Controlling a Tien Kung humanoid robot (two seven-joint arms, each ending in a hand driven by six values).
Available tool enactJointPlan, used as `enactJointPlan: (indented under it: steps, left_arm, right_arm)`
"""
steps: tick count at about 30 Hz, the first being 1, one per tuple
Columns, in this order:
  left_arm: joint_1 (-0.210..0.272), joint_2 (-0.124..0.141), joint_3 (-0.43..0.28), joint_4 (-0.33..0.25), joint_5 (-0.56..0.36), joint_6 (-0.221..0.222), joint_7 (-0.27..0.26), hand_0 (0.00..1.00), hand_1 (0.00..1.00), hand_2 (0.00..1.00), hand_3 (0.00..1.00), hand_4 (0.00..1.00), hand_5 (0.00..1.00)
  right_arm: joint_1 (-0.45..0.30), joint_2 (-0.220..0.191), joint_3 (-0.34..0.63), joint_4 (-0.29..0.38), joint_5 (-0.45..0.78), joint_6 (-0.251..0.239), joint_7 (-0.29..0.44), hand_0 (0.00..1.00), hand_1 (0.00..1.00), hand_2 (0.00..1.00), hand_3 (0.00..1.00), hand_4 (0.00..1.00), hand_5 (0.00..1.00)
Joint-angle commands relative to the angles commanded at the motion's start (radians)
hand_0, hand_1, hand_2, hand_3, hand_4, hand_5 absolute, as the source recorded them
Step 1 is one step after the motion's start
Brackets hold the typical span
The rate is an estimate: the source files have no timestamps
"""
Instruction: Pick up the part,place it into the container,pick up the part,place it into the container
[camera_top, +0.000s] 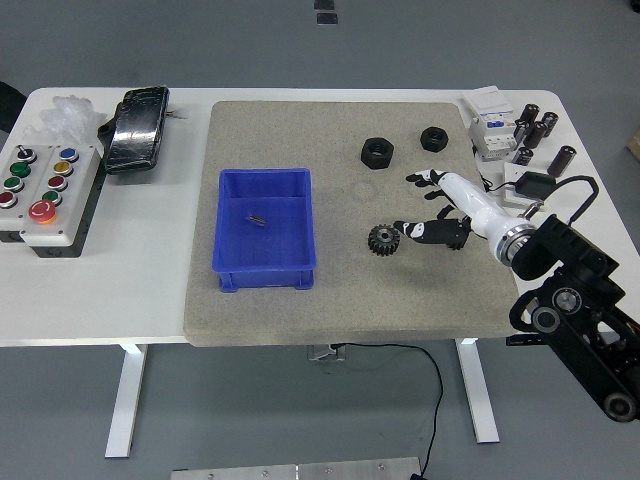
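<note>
The white counter (130, 300) had a big gray mat (300, 150) covering the middle. Left side had a button box (40, 195) and a black pouch (137, 128); the far right corner held small electrical parts (520, 135).

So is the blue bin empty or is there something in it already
Not empty. The blue bin holds one small dark piece on its floor; too small to identify. Both gears and both nuts lie outside it.
</note>
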Motion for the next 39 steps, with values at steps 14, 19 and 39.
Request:
enactJointPlan:
  steps: [14,19,39]
  left_arm:
    - [-0.001,-0.002,0.005,0.000,-0.002,-0.001,0.001,0.668,0.568,0.530,0.641,0.648,0.428]
    - [-0.002,-0.002,0.008,0.000,-0.004,-0.001,0.000,0.668,0.568,0.530,0.641,0.648,0.428]
    - [-0.002,-0.003,0.013,0.000,-0.008,-0.001,0.001,0.668,0.568,0.530,0.640,0.649,0.427]
  right_arm:
    - [0.043,0.025,-0.055,-0.117,-0.270,0.021,-0.109,0.457,0.744,0.799,0.841,0.859,0.366]
    - [0.065,0.049,-0.078,-0.172,-0.269,-0.001,-0.109,0.436,0.726,0.782,0.835,0.857,0.372]
    - [0.088,0.075,-0.110,-0.295,-0.248,-0.065,-0.109,0.311,0.528,0.464,0.653,0.607,0.198]
